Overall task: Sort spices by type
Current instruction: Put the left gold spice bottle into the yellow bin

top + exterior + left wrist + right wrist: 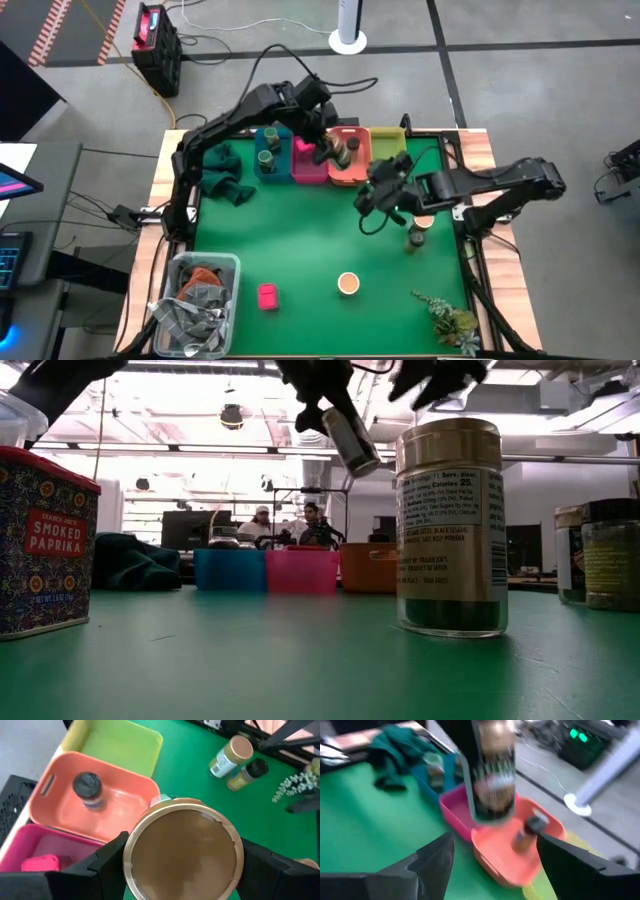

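Observation:
My left gripper (328,150) is shut on a glass spice jar with a gold lid (182,851), high over the orange bin (348,165). That bin holds a dark-lidded jar (87,790). A pink box (42,864) lies in the pink bin (308,165), and two jars stand in the blue bin (270,158). My right gripper (375,195) hangs open and holds nothing above the mat, just in front of the orange and yellow bins. On the mat stand a pink box (267,295), a tan-lidded round jar (348,284) and two jars (415,238) (423,220). My left gripper pinches the gold-lidded jar between its two fingers (107,862), one on each side of the jar's upper part, just under the lid (150,827). The fingers come from above, pointing down. The jar is lifted clear and hangs tilted below them (350,440), lid uppermost.
The yellow bin (388,148) sits at the right end of the bin row. A green cloth (225,182) lies far left, a clear tub of items (195,290) near left, and a plant sprig (450,320) near right. Open green mat lies in the middle. People sit in the room behind.

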Action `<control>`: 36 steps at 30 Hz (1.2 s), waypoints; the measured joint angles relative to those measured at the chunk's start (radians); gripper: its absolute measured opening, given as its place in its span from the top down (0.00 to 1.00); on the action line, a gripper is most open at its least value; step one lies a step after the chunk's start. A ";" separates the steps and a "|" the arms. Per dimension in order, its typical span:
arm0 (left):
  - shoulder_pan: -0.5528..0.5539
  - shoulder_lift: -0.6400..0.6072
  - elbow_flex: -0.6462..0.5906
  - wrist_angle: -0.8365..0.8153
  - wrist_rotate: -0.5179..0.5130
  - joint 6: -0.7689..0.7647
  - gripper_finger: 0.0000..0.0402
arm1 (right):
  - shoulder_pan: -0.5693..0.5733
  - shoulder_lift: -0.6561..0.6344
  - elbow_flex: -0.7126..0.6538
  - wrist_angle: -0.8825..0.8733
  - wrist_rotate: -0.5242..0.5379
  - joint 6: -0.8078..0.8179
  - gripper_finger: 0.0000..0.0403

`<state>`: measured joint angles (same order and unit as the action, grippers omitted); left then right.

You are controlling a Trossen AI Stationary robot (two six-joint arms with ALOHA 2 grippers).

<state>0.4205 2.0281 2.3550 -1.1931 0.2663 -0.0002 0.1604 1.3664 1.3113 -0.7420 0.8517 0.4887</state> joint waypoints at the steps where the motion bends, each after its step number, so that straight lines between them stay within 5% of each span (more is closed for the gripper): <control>1: -0.007 0.000 0.000 -0.006 0.001 0.000 0.32 | -0.015 0.003 0.000 0.042 -0.021 -0.048 0.22; 11: -0.032 -0.061 0.001 -0.002 0.048 0.073 0.32 | -0.086 -0.001 0.000 0.198 -0.150 -0.131 0.02; 36: -0.074 -0.075 0.001 0.049 0.038 0.086 0.32 | -0.135 0.096 0.000 0.376 -0.109 -0.366 0.09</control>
<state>0.3469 1.9533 2.3562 -1.1439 0.3039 0.0860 0.0249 1.4622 1.3109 -0.3662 0.7429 0.1227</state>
